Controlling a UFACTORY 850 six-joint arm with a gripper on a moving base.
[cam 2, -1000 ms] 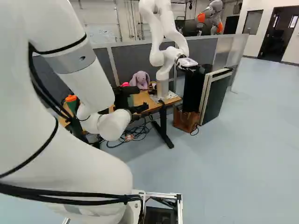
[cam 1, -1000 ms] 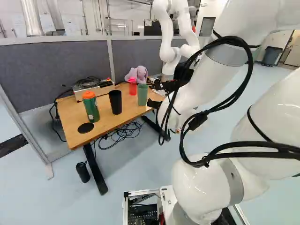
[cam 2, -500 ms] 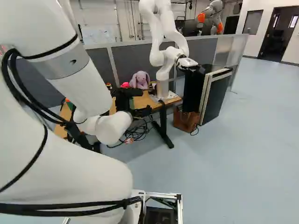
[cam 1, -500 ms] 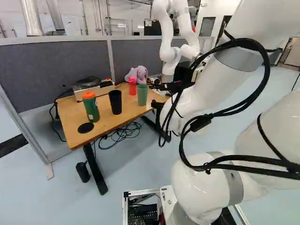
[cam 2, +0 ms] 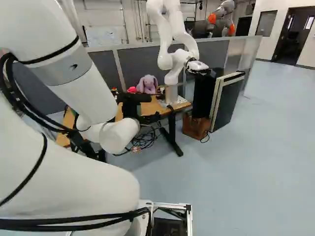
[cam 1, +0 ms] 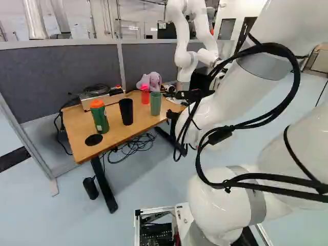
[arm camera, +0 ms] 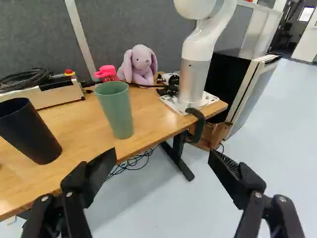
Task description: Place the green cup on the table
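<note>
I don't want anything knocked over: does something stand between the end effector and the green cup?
Nothing visible stands between the open end effector and the green, tapered, plastic-looking cup. The black, tapered, plastic-looking cup stands to one side, off that path.

Grey partition (cam 1: 61, 77) behind a wooden counter (cam 1: 82, 132)
Pale blue floor (cam 2: 236, 157) below its front edge, dark door (cam 2: 290, 42) in white wall (cam 2: 267, 46)
</note>
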